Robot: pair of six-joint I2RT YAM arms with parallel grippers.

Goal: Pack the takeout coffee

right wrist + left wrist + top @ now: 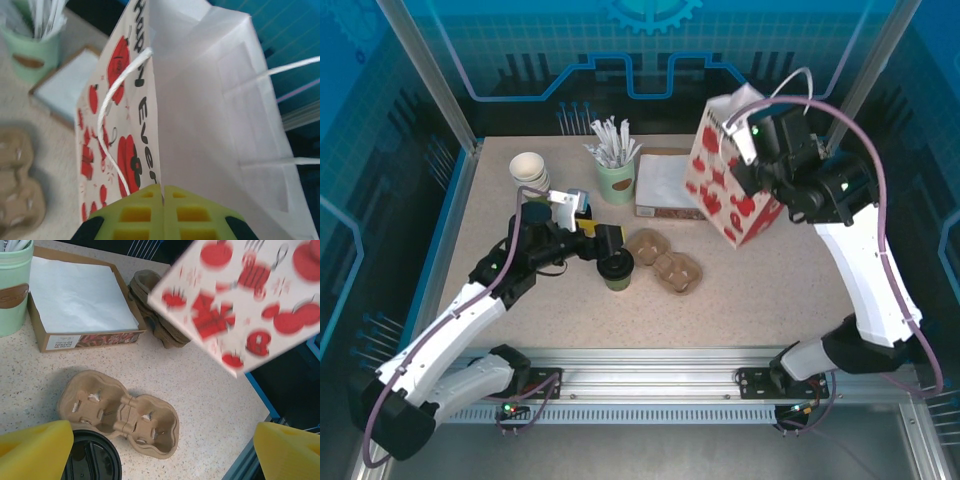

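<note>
**Left gripper** [160,435]: yellow fingers [35,450] spread wide, nothing between them. The takeout coffee [616,268] stands upright, black lid on, just beside 1 finger. It is left of the centre of the worktop [770,300] and nearer the near edge. A pulp 2-cup carrier [665,258] lies just to its right.

**Right gripper** [163,192]: fingers pressed together on the upper wall of a white paper bag [725,190] printed in red. The bag is tilted over the far right part of the worktop; whether its base touches cannot be told.

A napkin box [658,185] and a cup of wrapped sticks [617,180] stand along the far edge.
</note>
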